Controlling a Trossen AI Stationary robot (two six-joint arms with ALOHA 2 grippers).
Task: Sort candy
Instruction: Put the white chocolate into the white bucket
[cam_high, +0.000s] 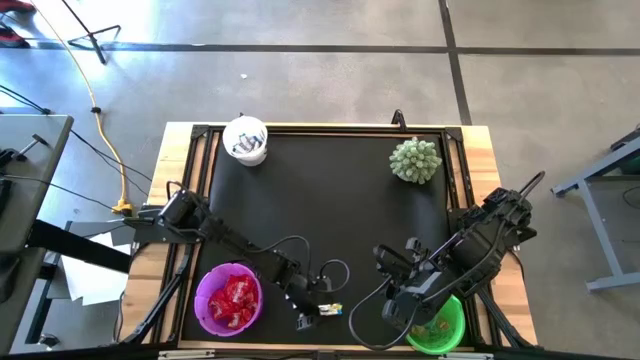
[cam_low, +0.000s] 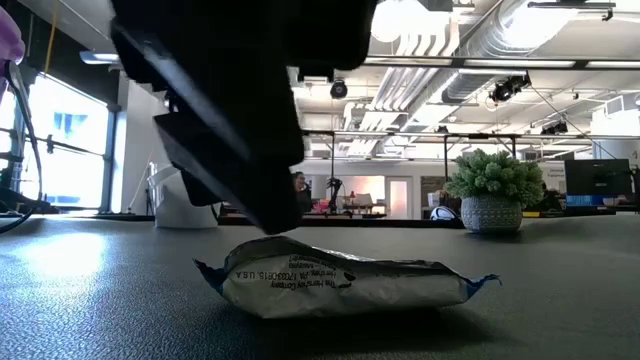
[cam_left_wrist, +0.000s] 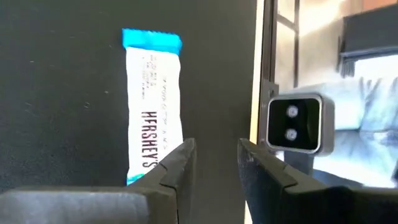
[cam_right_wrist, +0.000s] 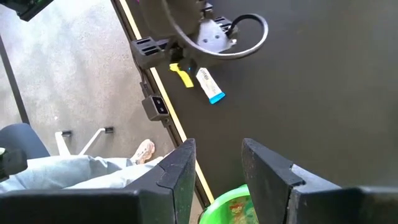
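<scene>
Near the table's front edge, a blue-and-white mini bar (cam_left_wrist: 153, 106) lies flat on the black mat (cam_high: 330, 200).
From left: a purple bowl (cam_high: 205, 300) holds red candy (cam_high: 233, 300); the left gripper (cam_left_wrist: 214, 165) hangs beside the bar, fingers slightly apart and empty; the right gripper (cam_right_wrist: 217, 165), likewise parted and empty, hovers above a green bowl (cam_high: 455, 325).

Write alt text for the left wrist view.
A white Hershey's mini bar with blue ends lies flat on the black mat, just ahead of the left gripper, whose two dark fingers stand apart and empty. A small camera sits at the mat's edge.
</scene>
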